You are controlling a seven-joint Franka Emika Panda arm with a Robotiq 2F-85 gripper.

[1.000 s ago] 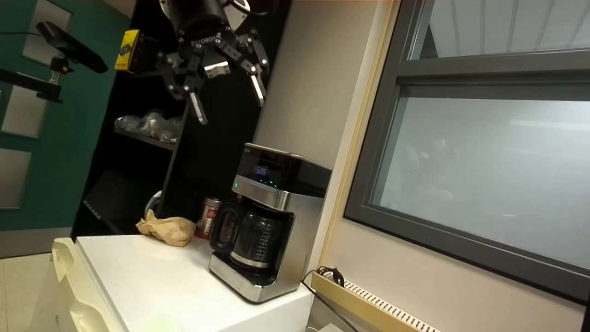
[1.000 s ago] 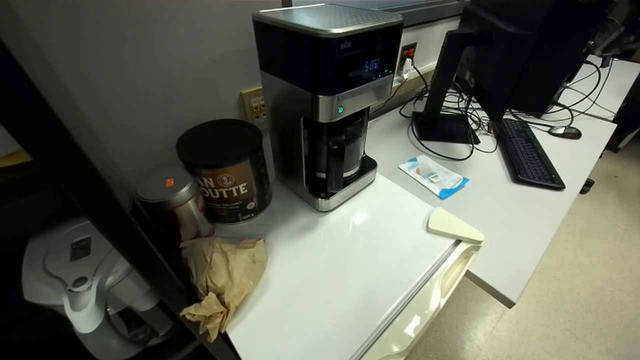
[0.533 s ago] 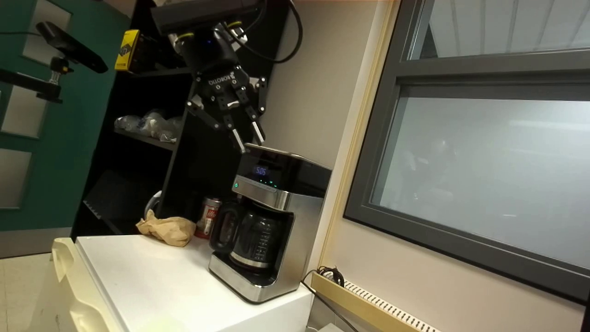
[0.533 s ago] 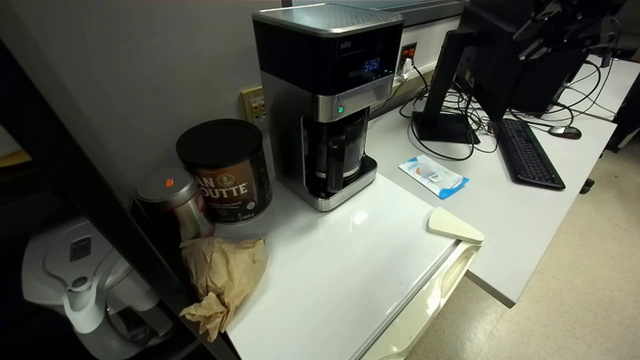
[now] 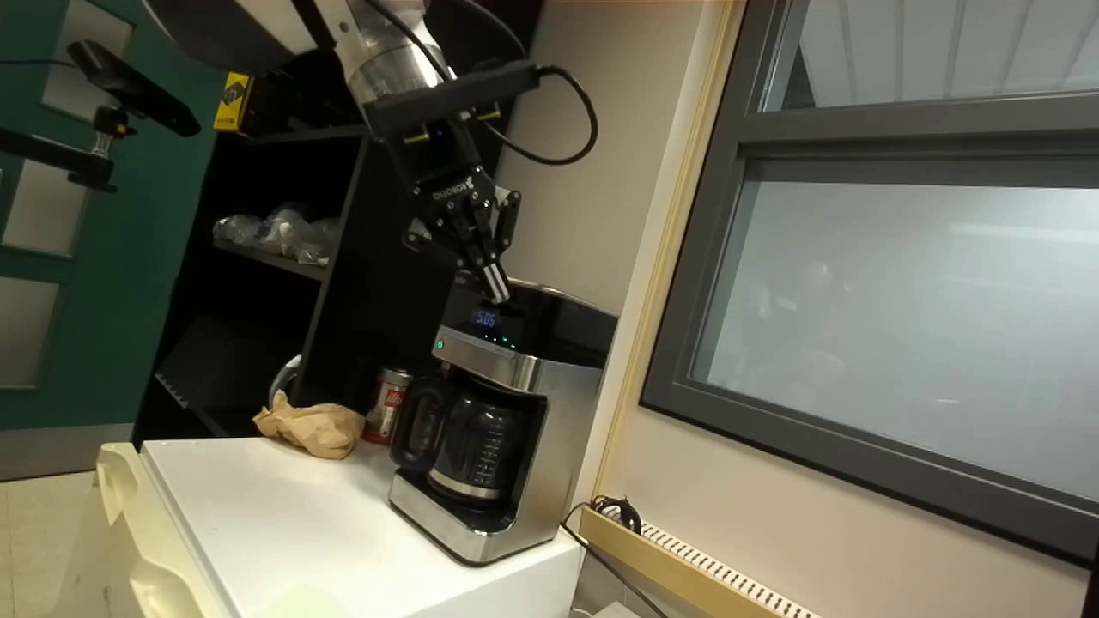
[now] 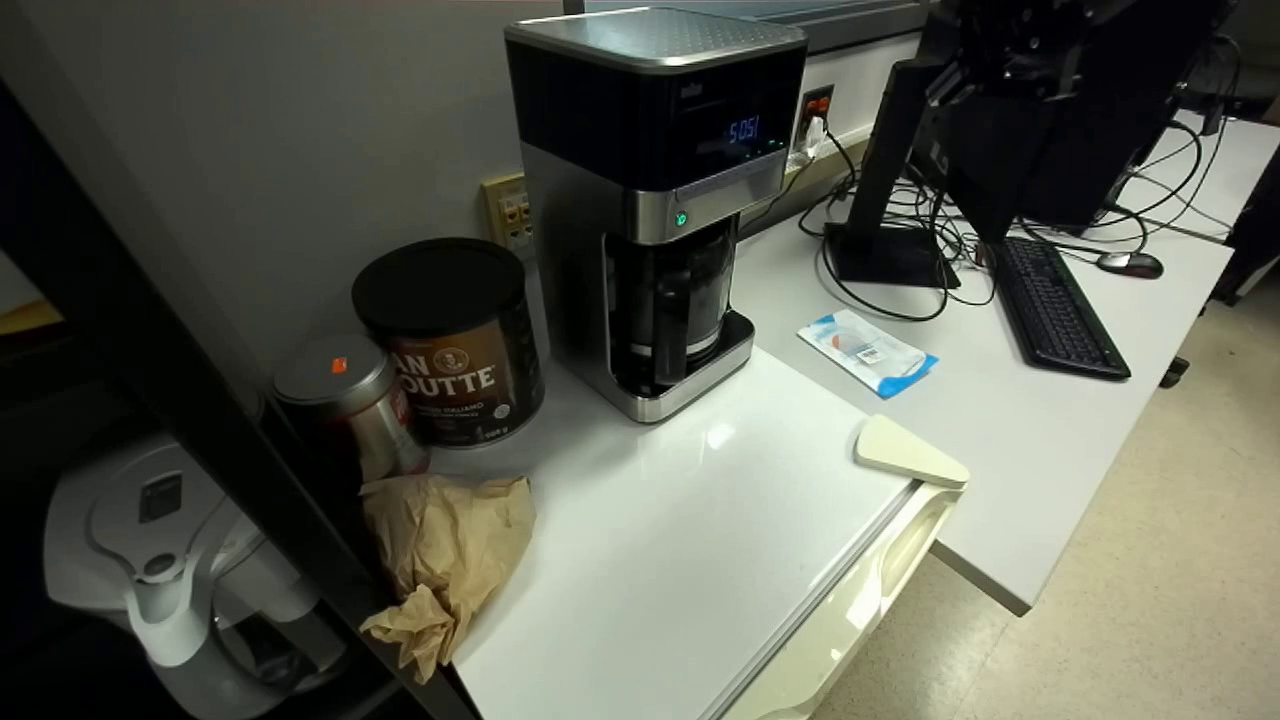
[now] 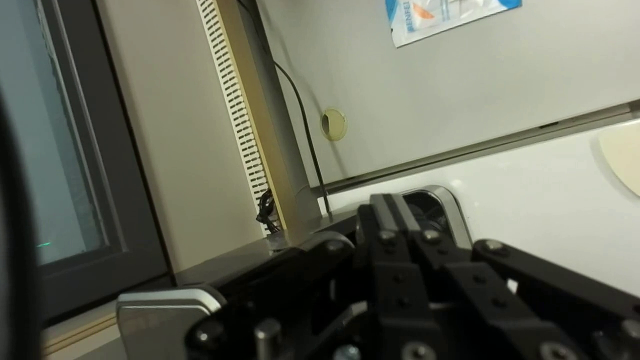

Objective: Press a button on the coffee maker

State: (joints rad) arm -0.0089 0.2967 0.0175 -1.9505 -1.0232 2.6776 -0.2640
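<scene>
The coffee maker (image 6: 652,214) is stood on the white counter (image 6: 680,540), its display (image 6: 743,129) lit in blue and a green light (image 6: 681,219) seen on its front; the carafe (image 5: 483,445) is seated below. The pincer (image 5: 500,296) is held apart from the coffee maker, its fingertips (image 7: 383,214) pressed together and nothing gripped. A large dark can (image 6: 450,345) and a crumpled paper bag (image 6: 450,550) are placed on the same counter

Passable over the white top (image 6: 690,530) from front edge to middle; blocked at one back corner by coffee maker (image 6: 650,170), at the other by dark can (image 6: 455,345) and silver can (image 6: 348,405), along that side edge by paper bag (image 6: 452,550).
</scene>
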